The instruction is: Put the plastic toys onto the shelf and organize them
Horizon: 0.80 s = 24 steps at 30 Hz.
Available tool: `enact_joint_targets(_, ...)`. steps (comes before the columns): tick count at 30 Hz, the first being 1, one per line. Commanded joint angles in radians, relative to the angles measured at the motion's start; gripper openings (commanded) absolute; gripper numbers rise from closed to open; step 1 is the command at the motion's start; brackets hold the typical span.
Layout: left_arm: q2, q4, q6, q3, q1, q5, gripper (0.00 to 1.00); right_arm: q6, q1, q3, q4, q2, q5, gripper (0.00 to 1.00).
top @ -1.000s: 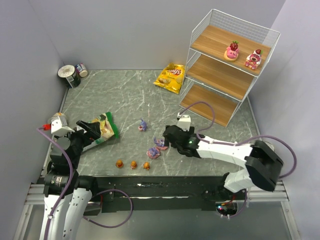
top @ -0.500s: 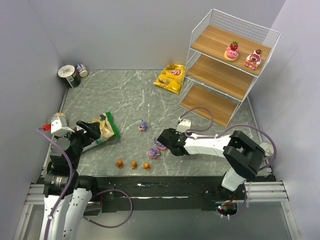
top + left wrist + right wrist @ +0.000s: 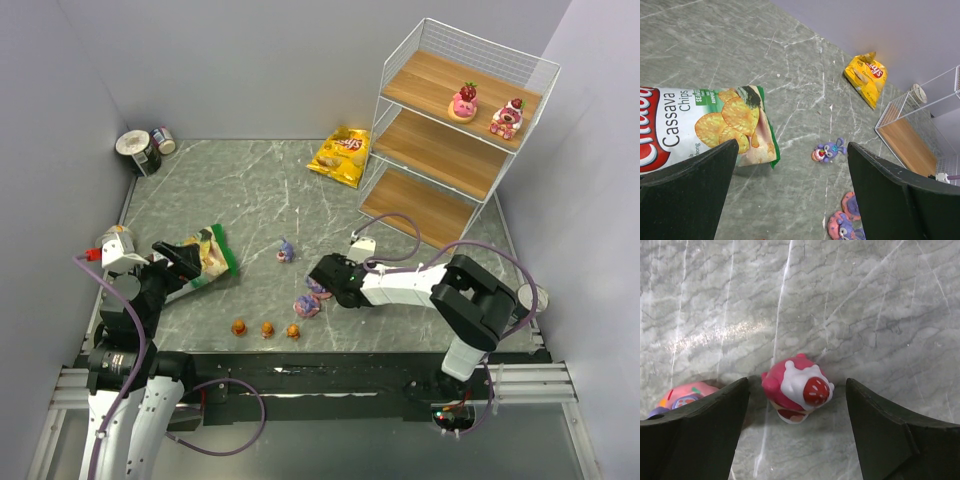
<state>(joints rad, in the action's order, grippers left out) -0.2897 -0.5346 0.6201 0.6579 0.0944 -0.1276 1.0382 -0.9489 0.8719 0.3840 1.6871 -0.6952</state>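
Observation:
The white wire shelf (image 3: 455, 140) stands at the back right, with two strawberry toys (image 3: 463, 100) on its top board. My right gripper (image 3: 323, 274) is open and low over the table. In the right wrist view it (image 3: 796, 390) straddles a pink-and-red strawberry toy (image 3: 797, 387) lying on its side. A purple-pink toy (image 3: 685, 392) lies just left of the left finger. One purple toy (image 3: 286, 250) and another purple-pink toy (image 3: 307, 305) lie nearby, with three orange toys (image 3: 267, 328) in a row at the front. My left gripper (image 3: 185, 258) is open and empty.
A green cassava chip bag (image 3: 205, 255) lies under my left gripper and shows in the left wrist view (image 3: 700, 125). A yellow chip bag (image 3: 340, 155) lies left of the shelf. Tin cans (image 3: 140, 150) stand in the back left corner.
My right gripper has moved left and down to the toys at centre front and now straddles the strawberry toy. The left arm has not moved.

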Motion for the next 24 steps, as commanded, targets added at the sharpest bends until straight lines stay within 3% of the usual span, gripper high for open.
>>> enact_joint_targets(1, -0.006, 0.035, -0.016, 0.002, -0.004, 0.005, 0.96, 0.023, 0.025, 0.024, 0.009, 0.040, -0.003, 0.84)
enact_joint_targets(5, -0.016, 0.033, -0.014, 0.003, -0.004, 0.005, 0.96, 0.036, 0.035, -0.001, -0.008, 0.049, 0.002, 0.80)
enact_joint_targets(8, -0.020, 0.033, -0.013, 0.002, -0.004, 0.005, 0.96, 0.033, 0.033, -0.007, -0.013, 0.054, -0.001, 0.72)
enact_joint_targets(14, -0.022, 0.035, -0.013, 0.000, -0.002, 0.002, 0.96, 0.003, 0.033, -0.019, -0.031, 0.031, -0.007, 0.46)
enact_joint_targets(20, -0.022, 0.035, -0.013, 0.002, -0.004, 0.003, 0.96, -0.090, 0.033, -0.022, -0.033, -0.070, -0.027, 0.03)
enact_joint_targets(24, -0.014, 0.036, -0.014, 0.002, -0.004, 0.005, 0.96, -0.226, 0.038, 0.024, 0.013, -0.171, -0.039, 0.00)
